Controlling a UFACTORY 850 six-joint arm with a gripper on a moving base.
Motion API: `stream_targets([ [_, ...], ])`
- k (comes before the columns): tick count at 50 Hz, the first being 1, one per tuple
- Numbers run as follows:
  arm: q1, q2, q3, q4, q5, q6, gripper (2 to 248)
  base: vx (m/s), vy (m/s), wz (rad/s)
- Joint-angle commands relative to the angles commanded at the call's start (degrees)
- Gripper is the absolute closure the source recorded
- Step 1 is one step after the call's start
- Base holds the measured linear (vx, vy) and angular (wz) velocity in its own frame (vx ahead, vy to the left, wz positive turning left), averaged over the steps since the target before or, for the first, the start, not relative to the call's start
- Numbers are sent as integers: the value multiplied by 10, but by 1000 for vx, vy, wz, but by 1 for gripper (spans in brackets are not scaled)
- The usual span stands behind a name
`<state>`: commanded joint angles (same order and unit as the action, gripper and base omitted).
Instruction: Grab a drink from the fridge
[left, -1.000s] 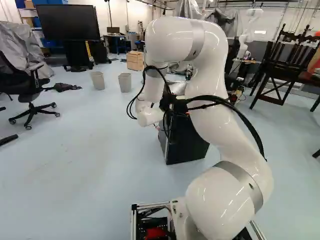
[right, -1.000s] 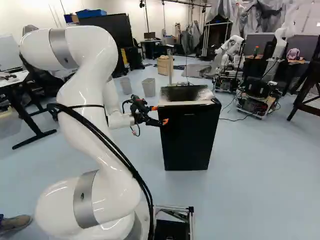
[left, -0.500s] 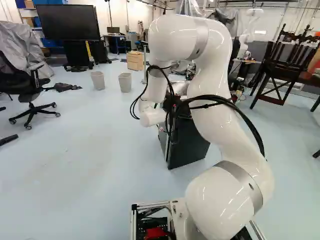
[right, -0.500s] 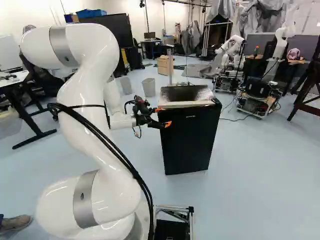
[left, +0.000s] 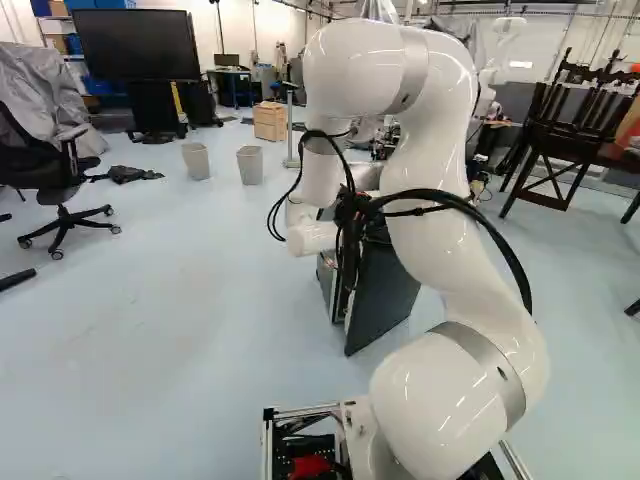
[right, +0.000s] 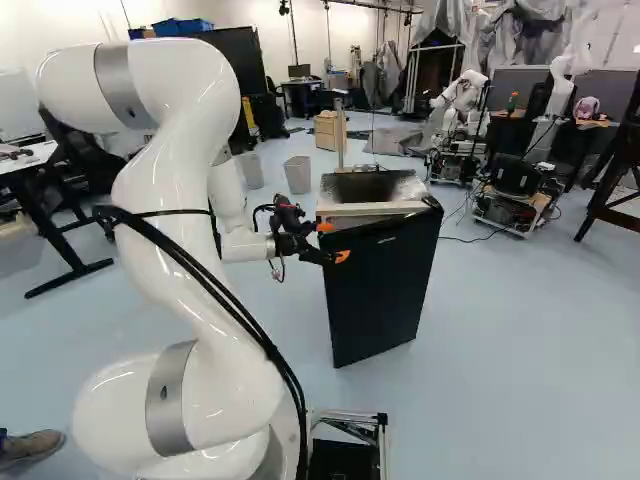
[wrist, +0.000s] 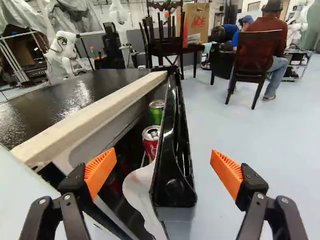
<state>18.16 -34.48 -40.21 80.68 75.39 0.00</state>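
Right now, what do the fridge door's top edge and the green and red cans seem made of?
The door's top edge: glossy black, probably plastic, by its sharp highlights. The green can and red can: painted metal, likely aluminium, by their bare silvery lids.

Bright room, whitish glare on fridge top (right: 372, 187)

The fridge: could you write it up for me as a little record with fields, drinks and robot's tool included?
fridge: black
door: ajar
drinks in sight: green can, red can
drinks' place: just inside the door, upright
tool: open, one finger on each side of the door's edge
drink in tool: none
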Motion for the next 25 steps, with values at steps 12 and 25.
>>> stream_targets([
  [12, -7, 13, 25, 13, 0, 0, 3, 0, 0, 0],
  [25, -16, 26, 53, 28, 0, 0, 3, 0, 0, 0],
])
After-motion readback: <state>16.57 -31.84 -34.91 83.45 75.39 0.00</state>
